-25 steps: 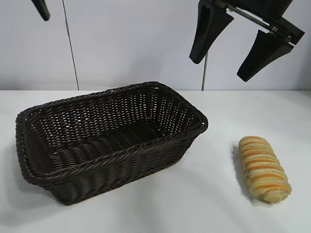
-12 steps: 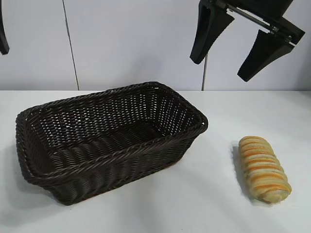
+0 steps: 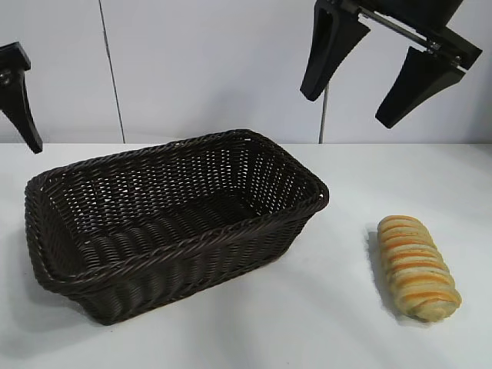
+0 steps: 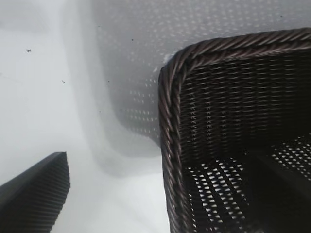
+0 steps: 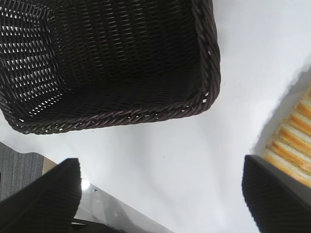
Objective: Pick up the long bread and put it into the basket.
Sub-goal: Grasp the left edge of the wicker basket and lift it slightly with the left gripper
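The long bread (image 3: 418,268), golden-tan with orange and cream ridges, lies beside the basket (image 3: 173,223); the right gripper (image 3: 388,73) hangs above, spread wide and empty.

basket (image 3: 173,219): 1 | long bread (image 3: 417,267): 1 | table (image 3: 307,323): 1 | left tool (image 3: 19,100): 1 | right tool (image 3: 388,73): 1

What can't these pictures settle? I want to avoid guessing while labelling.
- Left pincer: exterior view's left edge cuts it off; one finger shows.
- Long bread: right wrist view's edge and a finger hide most of it.
- Basket: left wrist view shows one corner only.
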Robot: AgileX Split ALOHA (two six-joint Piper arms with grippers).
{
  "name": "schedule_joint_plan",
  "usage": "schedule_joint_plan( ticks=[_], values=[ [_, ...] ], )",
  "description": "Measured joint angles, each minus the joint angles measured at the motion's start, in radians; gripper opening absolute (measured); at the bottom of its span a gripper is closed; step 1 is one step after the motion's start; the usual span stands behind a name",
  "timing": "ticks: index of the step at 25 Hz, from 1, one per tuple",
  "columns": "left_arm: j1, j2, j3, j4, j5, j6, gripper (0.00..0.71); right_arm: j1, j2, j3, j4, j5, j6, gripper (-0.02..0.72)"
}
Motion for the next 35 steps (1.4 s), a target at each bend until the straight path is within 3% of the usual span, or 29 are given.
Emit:
schedule_joint_plan(
  ticks=[4,12,17,35],
  values=[
    [-0.005,0.040,0.001,-0.002,0.002,0.003,0.657,0.000,0.000,0.000,0.000,-0.001,0.000,0.622],
    [-0.067,0.183,0.001,-0.004,-0.039,0.012,0.657,0.000,0.000,0.000,0.000,-0.002,0.000,0.622],
    [-0.071,0.246,0.001,-0.014,-0.063,0.012,0.657,0.000,0.000,0.000,-0.004,-0.012,0.000,0.622],
    [-0.071,0.247,0.001,-0.032,-0.153,0.012,0.657,0.000,0.000,0.000,-0.008,-0.022,0.000,0.622]
  ],
)
